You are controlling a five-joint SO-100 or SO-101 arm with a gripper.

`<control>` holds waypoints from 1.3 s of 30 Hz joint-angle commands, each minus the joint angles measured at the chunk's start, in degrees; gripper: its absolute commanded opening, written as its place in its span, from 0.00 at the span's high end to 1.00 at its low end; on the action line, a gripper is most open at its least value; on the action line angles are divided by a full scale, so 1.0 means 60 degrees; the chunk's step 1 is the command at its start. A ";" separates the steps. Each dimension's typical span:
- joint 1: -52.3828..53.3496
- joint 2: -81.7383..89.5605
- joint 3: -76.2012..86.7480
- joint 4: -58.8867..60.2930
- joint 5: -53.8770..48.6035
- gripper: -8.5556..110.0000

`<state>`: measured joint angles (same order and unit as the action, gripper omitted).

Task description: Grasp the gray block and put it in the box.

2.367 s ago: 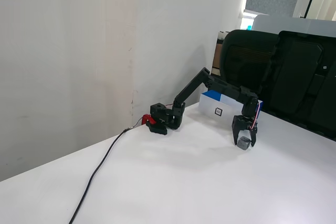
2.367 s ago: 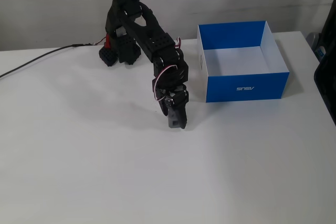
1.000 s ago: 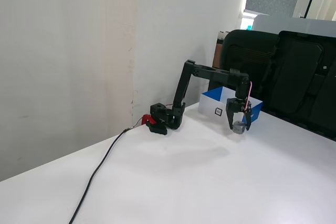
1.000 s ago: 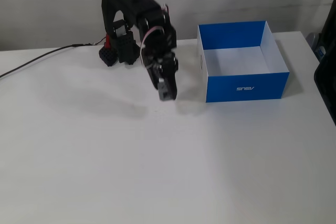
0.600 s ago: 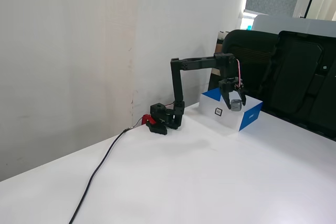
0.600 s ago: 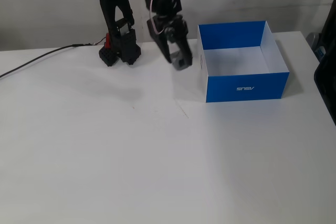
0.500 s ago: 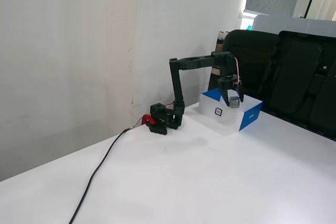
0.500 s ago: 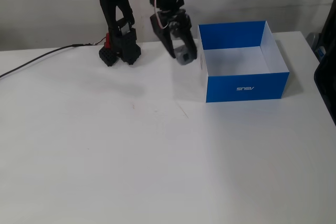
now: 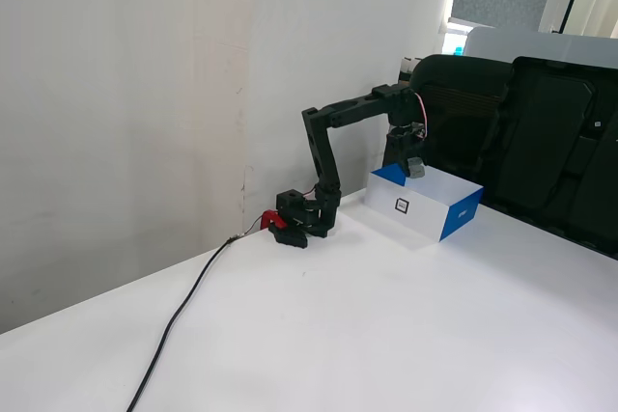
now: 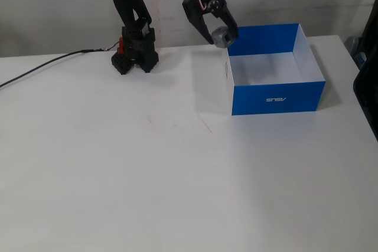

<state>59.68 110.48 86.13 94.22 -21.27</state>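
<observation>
The box (image 10: 277, 97) stands open-topped, its white floor bare, blue and white walls ringing it. The gripper (image 10: 220, 32), clamped on the block (image 10: 222, 36), hangs above the box's far-left corner. Table (image 10: 177, 193) lies open nearer and leftward.

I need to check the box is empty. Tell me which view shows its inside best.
The fixed view from above: it looks down into the box, and its white floor shows bare. The block hangs in the tool at the box's corner. The side fixed view shows the box's walls but not its floor.
</observation>
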 commanded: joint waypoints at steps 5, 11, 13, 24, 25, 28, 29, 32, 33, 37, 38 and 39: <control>0.0454 -0.0776 -0.1978 0.0146 -0.0088 0.93; 0.0601 -0.2754 -0.4292 0.0747 -0.0044 0.93; 0.0732 -0.3472 -0.5127 0.1040 -0.0015 0.93; 0.1187 -0.4731 -0.6152 0.1304 0.0161 0.65; 0.1187 -0.4731 -0.6152 0.1304 0.0161 0.64; 0.1084 -0.4673 -0.6152 0.1304 0.0220 0.62; 0.1040 -0.4629 -0.6123 0.1304 0.0220 0.62; 0.0835 -0.4497 -0.6035 0.1318 0.0454 0.80; 0.0747 -0.4453 -0.6035 0.1318 0.0542 0.90; 0.0352 -0.4175 -0.5757 0.1377 0.0732 0.93; 0.0234 -0.4043 -0.5654 0.1362 0.0776 0.93; 0.0132 -0.3911 -0.5537 0.1362 0.0806 0.93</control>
<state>61.88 80.77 53.88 101.78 -17.23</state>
